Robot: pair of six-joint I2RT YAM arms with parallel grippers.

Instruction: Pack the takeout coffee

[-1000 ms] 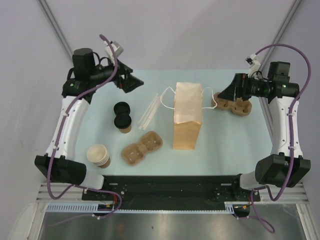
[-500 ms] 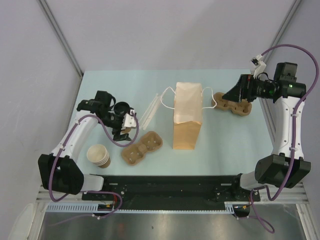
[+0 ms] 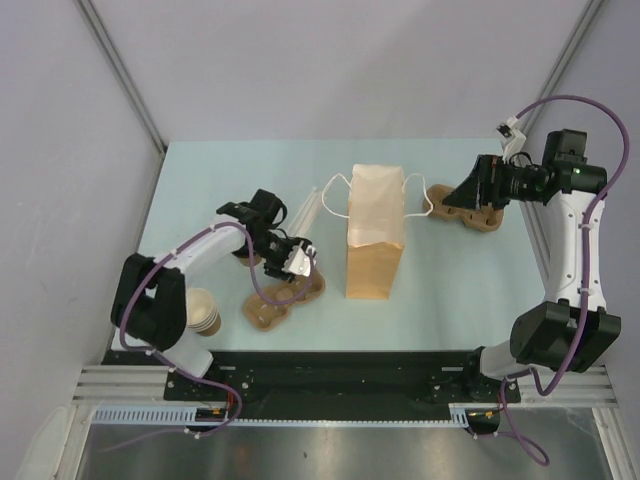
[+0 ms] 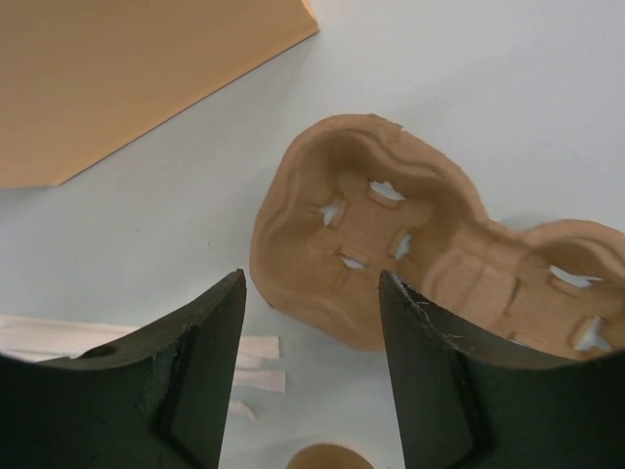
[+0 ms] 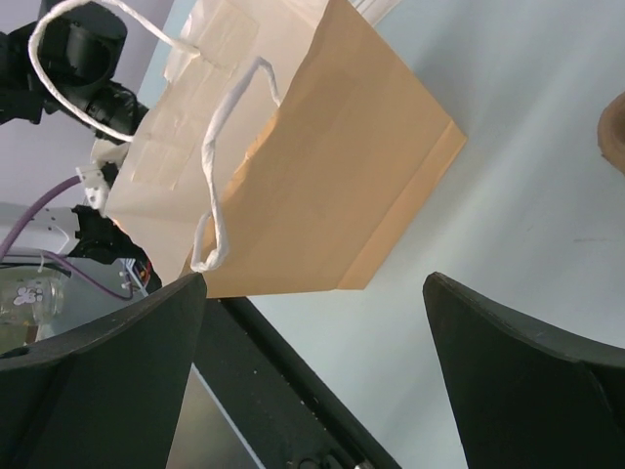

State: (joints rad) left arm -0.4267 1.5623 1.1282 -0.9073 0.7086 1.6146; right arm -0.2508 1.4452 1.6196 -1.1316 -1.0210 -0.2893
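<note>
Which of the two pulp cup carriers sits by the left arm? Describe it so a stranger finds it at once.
Start at the tan paper bag standing upright mid-table. Just left of it, nearer the arm bases, lies a brown moulded-pulp two-cup carrier under the open left gripper. Unlike the other carrier on the far right, it has a stack of paper cups beside it.

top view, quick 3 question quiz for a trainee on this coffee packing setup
1. True or false: the left end effector grips a cup.
2. Fill in: the stack of paper cups stands near the ___ arm's base.
3. What lies between the left cup carrier and the right cup carrier? A stack of paper cups, B paper bag, C a plate.
Key: 1 false, its jaws are open and empty; 2 left; 3 B.
</note>
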